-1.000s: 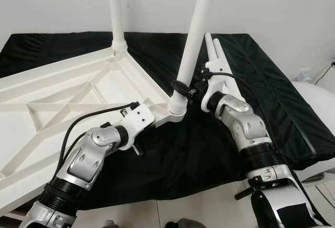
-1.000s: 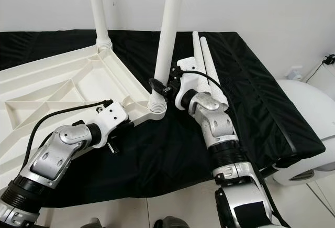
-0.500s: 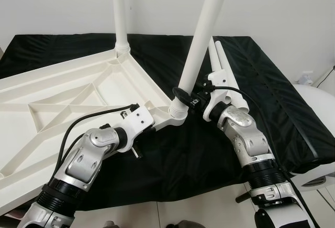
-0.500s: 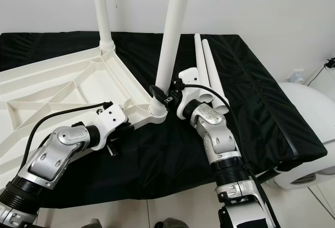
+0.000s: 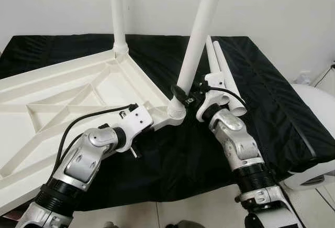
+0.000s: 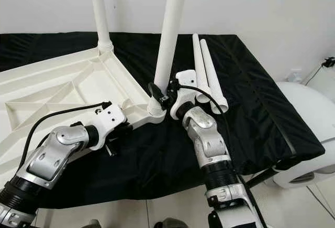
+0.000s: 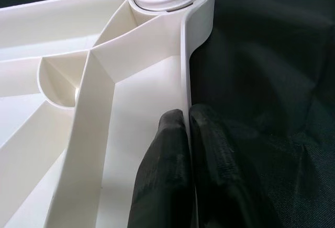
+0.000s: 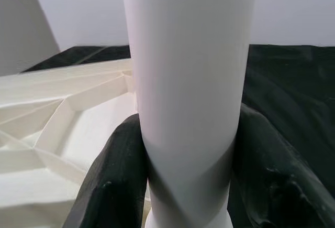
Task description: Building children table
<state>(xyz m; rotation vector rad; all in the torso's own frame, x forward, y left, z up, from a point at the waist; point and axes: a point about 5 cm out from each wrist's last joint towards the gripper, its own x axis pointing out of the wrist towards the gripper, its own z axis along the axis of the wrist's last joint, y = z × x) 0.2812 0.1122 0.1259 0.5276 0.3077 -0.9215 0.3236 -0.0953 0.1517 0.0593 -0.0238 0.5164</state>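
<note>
An upside-down white tabletop [image 5: 63, 97] lies on a black cloth. One white leg [image 5: 118, 23] stands upright in its far corner. A second leg [image 5: 199, 39] stands tilted in the near corner socket [image 5: 176, 111]. My right gripper [image 5: 181, 93] is shut on this leg just above the socket; its black fingers [image 8: 118, 175] hug both sides of the tube. My left gripper [image 7: 186, 117] is shut on the tabletop's rim [image 7: 184, 71] a little way from that corner. Two loose legs [image 5: 225, 78] lie side by side on the cloth behind my right wrist.
The cloth-covered platform [image 5: 272, 97] ends at a front edge close to my body, with tiled floor below. A white rounded object [image 5: 316, 99] stands off the right side, with a cable by the wall. A white wall rises behind.
My right forearm has swung in to the left while its gripper stays on the tilted leg. The left gripper keeps its hold on the rim. The camera shifted slightly.
</note>
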